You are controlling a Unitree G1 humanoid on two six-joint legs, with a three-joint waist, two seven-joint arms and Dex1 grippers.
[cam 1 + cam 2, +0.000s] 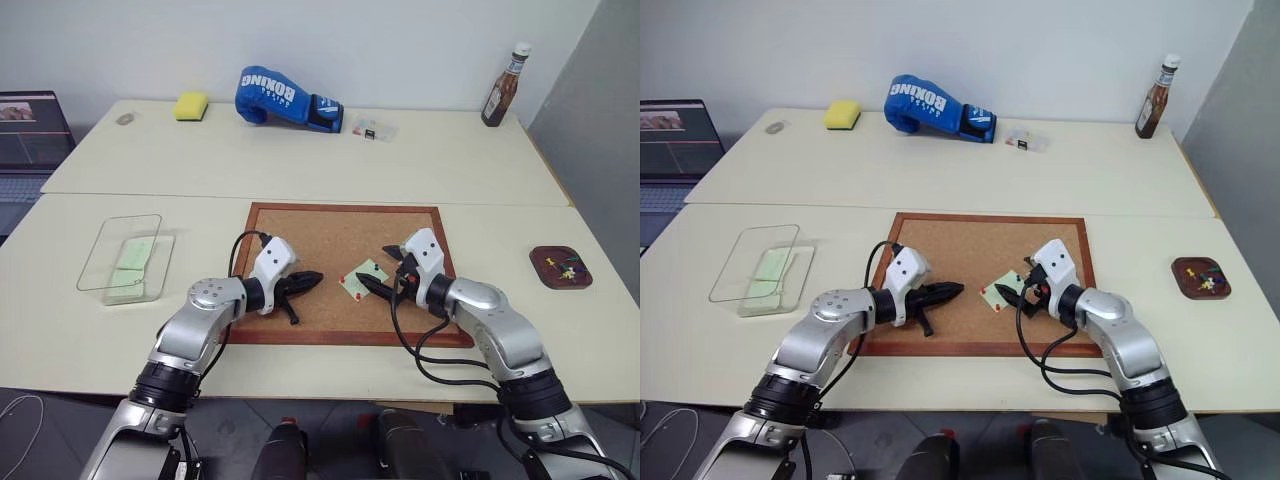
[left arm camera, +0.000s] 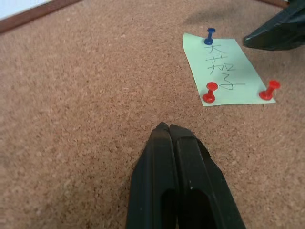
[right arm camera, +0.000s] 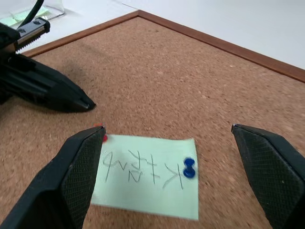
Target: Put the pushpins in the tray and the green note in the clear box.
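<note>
Left eye view: green note [image 1: 364,279] lies pinned at centre frame on the corkboard [image 1: 330,235], between both grippers. Right gripper [image 1: 386,270], jaws wide apart, is nearer; left gripper [image 1: 306,284] is closed, empty.

Right wrist view: note sits between the spread fingers [image 3: 78,167], blue pushpin [image 3: 189,168] toward the right one.

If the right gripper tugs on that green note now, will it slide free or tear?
Probably tear or crumple rather than slide: the green note is thin paper, pinned to the corkboard by a blue pushpin and two red pushpins. Once unpinned it would likely be floppy and very light, and, lying flat, hard for the open right gripper to catch.
</note>
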